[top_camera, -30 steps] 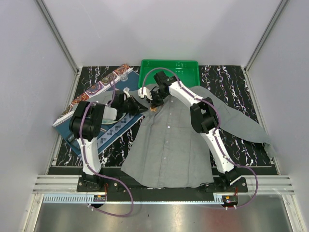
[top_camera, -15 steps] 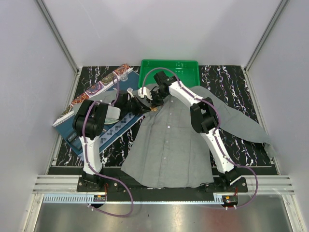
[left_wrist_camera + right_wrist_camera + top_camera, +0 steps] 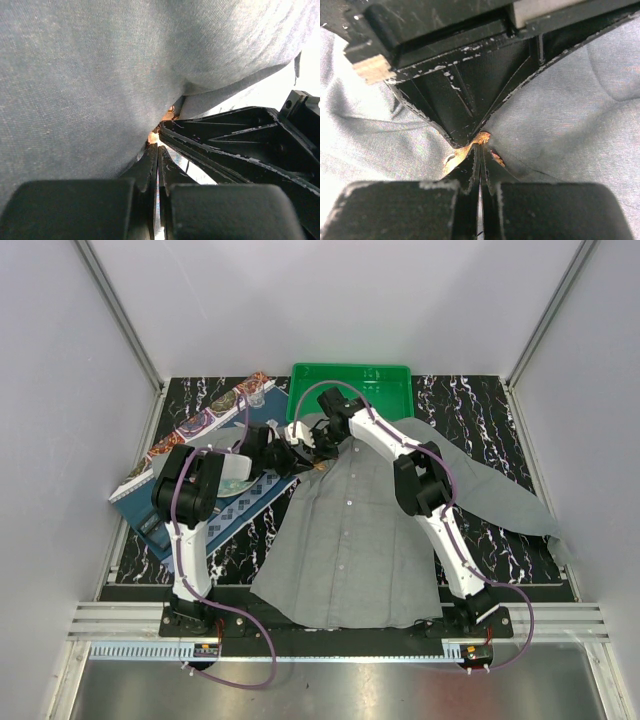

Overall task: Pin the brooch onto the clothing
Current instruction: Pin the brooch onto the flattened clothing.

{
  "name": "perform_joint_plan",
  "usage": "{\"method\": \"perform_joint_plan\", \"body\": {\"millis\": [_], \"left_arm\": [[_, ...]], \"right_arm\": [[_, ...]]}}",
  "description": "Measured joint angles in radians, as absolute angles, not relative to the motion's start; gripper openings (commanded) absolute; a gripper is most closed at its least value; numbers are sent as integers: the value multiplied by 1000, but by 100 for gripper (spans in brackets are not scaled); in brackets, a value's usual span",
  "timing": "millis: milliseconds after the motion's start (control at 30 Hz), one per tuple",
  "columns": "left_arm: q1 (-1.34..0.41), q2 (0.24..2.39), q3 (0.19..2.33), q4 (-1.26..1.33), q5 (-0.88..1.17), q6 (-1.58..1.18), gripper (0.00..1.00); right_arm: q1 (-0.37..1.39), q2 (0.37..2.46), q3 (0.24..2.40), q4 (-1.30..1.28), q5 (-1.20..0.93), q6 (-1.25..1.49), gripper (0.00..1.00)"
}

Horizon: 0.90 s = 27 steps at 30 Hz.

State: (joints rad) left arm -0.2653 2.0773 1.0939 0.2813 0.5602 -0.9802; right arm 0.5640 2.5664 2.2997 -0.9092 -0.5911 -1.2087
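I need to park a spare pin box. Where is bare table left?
Bare marble table lies between green tray, right wall and the sleeve of the shirt; also below that sleeve, and between placemat and shirt. Crowded: the collar, where left end effector and right end effector meet at the brooch.

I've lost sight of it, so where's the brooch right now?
From above, the brooch sits at the top of the shirt, just before the green tray, in the closed right gripper, with the left gripper meeting it from the left.

Top camera looks down from behind, wrist cameras close against shirt (image 3: 350,540)
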Motion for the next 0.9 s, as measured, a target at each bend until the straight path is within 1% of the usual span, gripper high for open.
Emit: {"method": "perform_joint_plan", "body": {"millis": [333,567,767,800,900], "left_arm": [[-267,2077,1134,202,545,-943,0],[-267,2077,1150,175,537,-934,0],[-268,2077,1159,156,529,-928,0],[-268,2077,1159,156,529,-928,0],[-268,2077,1159,156,528,-926,0]], "right_arm": [[574,2564,2302,-907,-558,-1227,0],[579,2569,2316,-884,-517,-1121,0],[580,2553,2279,-839,-510,-1079,1],[580,2550,2271,-831,-509,-1073,1],[580,2539,2249,-808,-507,-1058,9]]}}
